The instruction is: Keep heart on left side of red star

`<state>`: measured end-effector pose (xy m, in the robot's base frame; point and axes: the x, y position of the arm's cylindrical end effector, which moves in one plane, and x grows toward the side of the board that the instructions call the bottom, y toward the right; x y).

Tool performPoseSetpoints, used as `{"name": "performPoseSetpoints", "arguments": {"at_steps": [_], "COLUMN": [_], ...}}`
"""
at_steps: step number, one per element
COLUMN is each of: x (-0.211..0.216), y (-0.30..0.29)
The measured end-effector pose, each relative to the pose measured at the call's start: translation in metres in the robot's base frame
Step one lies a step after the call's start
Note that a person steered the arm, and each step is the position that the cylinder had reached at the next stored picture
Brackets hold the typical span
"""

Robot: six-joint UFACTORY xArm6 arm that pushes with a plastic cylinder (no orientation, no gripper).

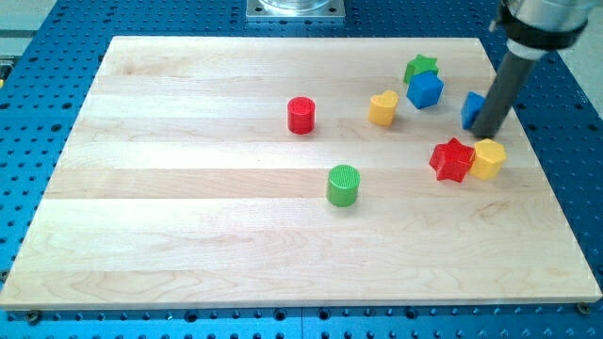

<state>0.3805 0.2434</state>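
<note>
Yellow heart (382, 108) right of the board's centre, toward the view's top, upright on the wood. Red star (452, 159) lower and further to the view's right, so heart on the star's left, well apart from it. Yellow block (488, 159), many-sided, touching the star's right edge. Tip (488, 135) of the dark rod just above that yellow block and up-right of the star, close to both; contact impossible to tell. No gripper on the arm, only the rod, so nothing to spread or pinch. Blue block (471, 109) partly hidden behind the rod. Blue cube (425, 89) just right of the heart, with a green star (420, 66) behind it toward the view's top. Red cylinder (301, 115) left of the heart. Green cylinder (343, 185) near the board's (188, 226) middle, toward the view's bottom.
</note>
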Motion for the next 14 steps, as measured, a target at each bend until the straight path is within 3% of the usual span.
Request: {"name": "performPoseSetpoints", "arguments": {"at_steps": [1,2,7,9,10,11,12,13,14], "x": [-0.013,0.021,0.043,0.025,0.046,0.019,-0.046,-0.069,-0.018], "y": [-0.024,-0.076,-0.057,-0.127,-0.166,-0.187,-0.188,-0.131,-0.127]}}
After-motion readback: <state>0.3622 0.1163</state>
